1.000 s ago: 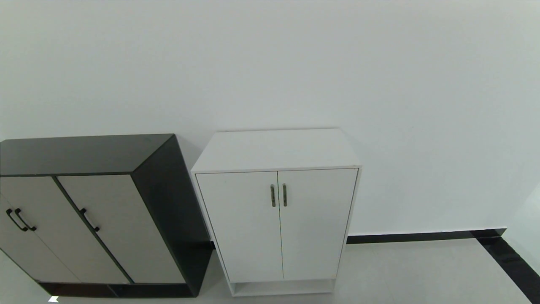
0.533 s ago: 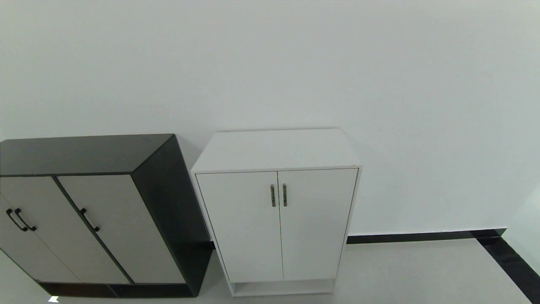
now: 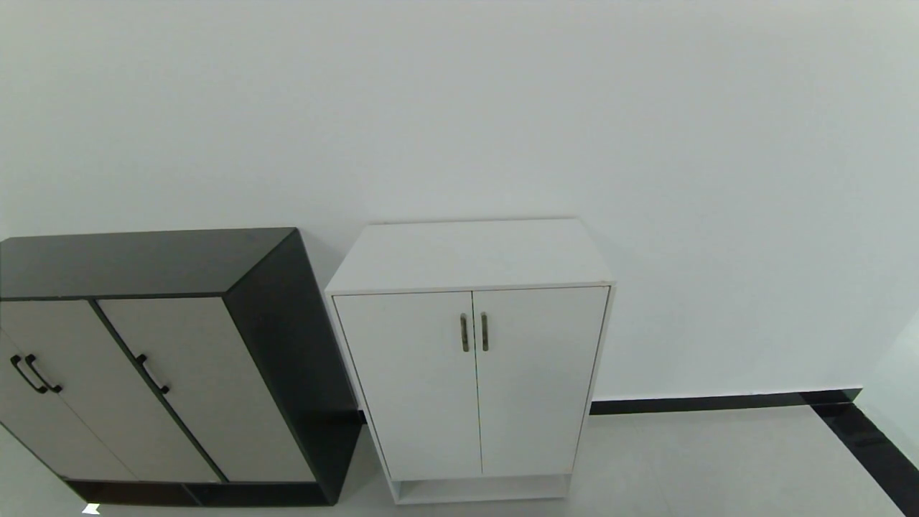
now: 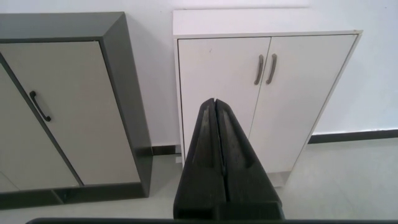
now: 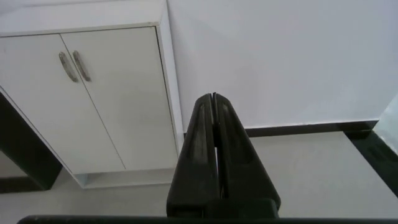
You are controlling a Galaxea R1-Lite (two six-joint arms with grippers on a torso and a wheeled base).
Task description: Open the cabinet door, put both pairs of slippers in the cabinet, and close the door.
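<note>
Pale grey floor [image 3: 718, 467] lies in front of the robot and reaches to a plain white wall [image 3: 502, 108]. Nearest to the cameras, the left gripper [image 4: 215, 102] is held in the air and points toward the white cabinet [image 3: 470, 388]. Its two black fingers are pressed together and there is nothing between them. The right gripper [image 5: 213, 98] has the same raised pose, also with its fingers pressed together and empty. It points at the wall just beside the right side of that cabinet.

Farther off, the white cabinet stands on the floor with its back to the wall. Its two doors [image 3: 409, 380] are both shut. Two slim metal handles [image 3: 464, 332] stand upright side by side at the middle seam, in the upper part. Under the doors there is a low open slot [image 3: 481, 490]. Just beside it, on the robot's left, stands a black cabinet [image 3: 280, 345] with light grey doors, also shut. A black skirting strip [image 3: 718, 403] runs along the foot of the wall.
</note>
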